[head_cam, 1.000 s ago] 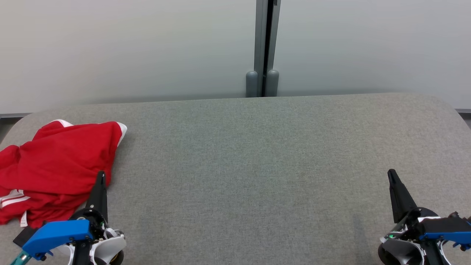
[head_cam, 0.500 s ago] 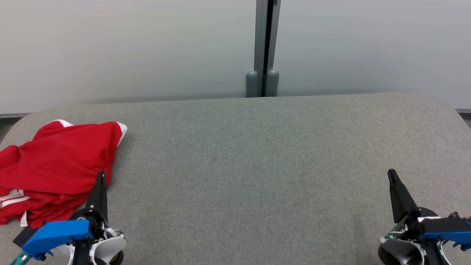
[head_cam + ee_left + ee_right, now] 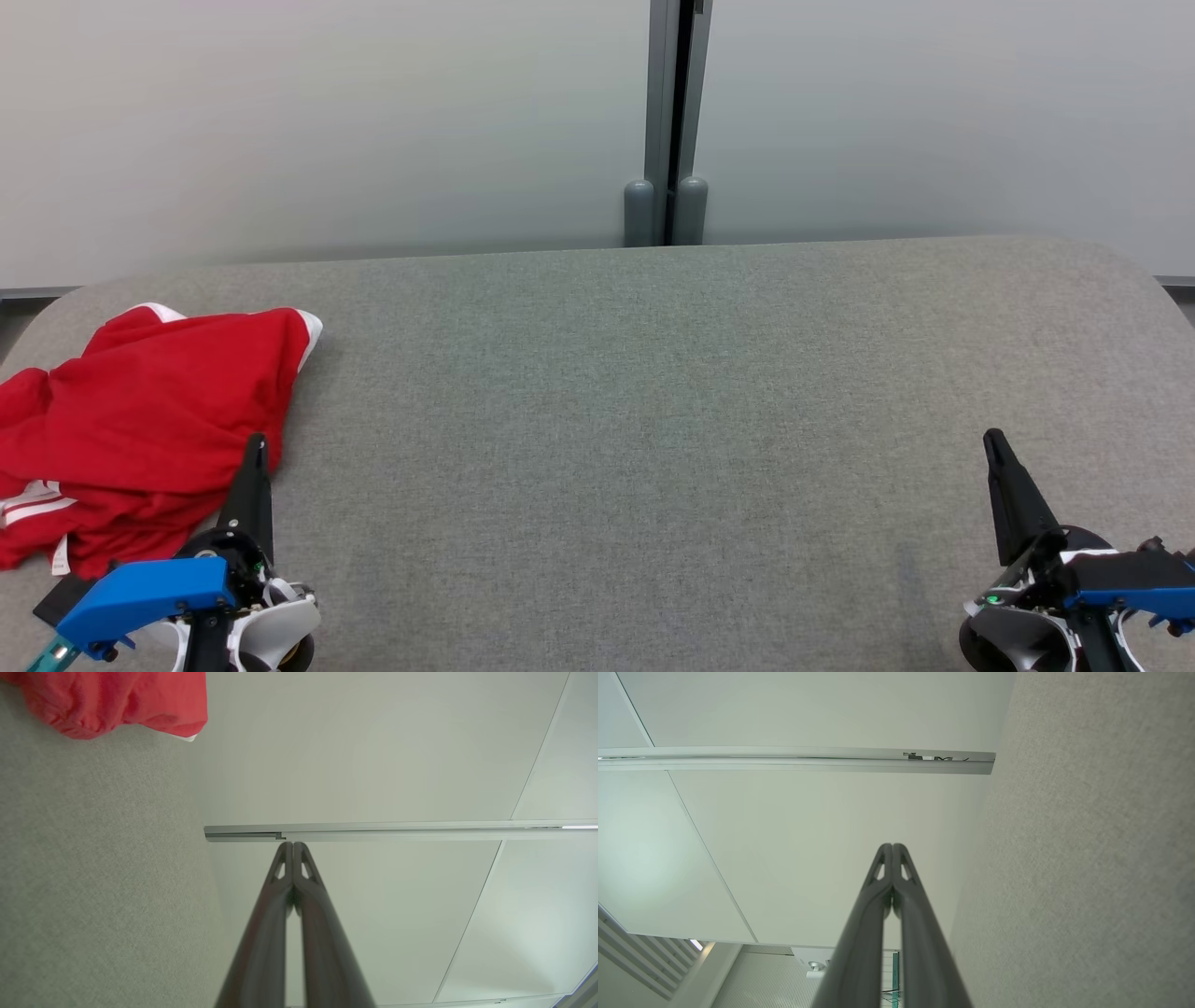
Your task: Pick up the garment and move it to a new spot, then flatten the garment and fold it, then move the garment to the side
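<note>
Got the red garment (image 3: 140,420) bunched up at the left end of the grey bench (image 3: 653,420), just beside left fingers (image 3: 252,490), well apart from right fingers (image 3: 1013,509). Seeing both pairs pressed together, pinching nothing.

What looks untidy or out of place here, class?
The red fabric garment with white trim lies crumpled in a heap at the left end of the grey fabric-covered table, not flat. Nothing else stands out.
</note>
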You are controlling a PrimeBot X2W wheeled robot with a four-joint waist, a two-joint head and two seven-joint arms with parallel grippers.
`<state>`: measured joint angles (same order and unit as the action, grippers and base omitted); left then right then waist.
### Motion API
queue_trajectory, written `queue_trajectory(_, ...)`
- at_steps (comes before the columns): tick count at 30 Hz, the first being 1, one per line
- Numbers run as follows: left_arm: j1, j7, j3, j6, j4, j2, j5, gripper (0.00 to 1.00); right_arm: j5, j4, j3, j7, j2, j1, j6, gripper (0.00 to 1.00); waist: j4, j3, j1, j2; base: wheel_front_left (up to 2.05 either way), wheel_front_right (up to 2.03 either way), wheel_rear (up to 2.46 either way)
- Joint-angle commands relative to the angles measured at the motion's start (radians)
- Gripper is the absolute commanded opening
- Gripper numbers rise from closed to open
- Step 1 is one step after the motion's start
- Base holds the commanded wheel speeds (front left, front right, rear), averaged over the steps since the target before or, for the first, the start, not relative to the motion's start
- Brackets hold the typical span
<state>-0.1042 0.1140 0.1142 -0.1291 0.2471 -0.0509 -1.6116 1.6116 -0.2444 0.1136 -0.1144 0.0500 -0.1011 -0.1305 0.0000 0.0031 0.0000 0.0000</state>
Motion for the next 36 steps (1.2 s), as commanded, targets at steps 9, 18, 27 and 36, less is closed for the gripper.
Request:
queue_trajectory(9, 0.026, -0.01, -0.006, 0.0, 0.023, 0.002, 0.005, 1.0, -0.005, -0.025, -0.006, 0.01, -0.007, 0.021, 0.001, 1.0, 0.0, 0.001, 0.0, 0.0, 0.0, 0.0, 0.0)
queue_trajectory(18, 0.016, -0.055, -0.03, 0.0, 0.007, 0.002, 0.064, 1.0, -0.083, -0.009, -0.016, 0.055, -0.006, 0.019, 0.001, 1.0, 0.0, 0.004, 0.0, 0.0, 0.0, 0.0, 0.0)
queue_trajectory(27, 0.003, -0.096, -0.041, 0.0, 0.006, 0.001, 0.218, 1.0, -0.225, 0.005, -0.027, 0.096, -0.004, 0.017, 0.001, 1.0, -0.001, 0.006, 0.0, 0.0, 0.0, 0.0, 0.0)
queue_trajectory(36, -0.005, -0.129, -0.04, 0.001, 0.006, 0.001, 0.401, 1.0, -0.37, 0.008, -0.05, 0.129, -0.003, 0.016, 0.001, 1.0, -0.002, 0.007, 0.0, 0.0, 0.0, 0.0, 0.0)
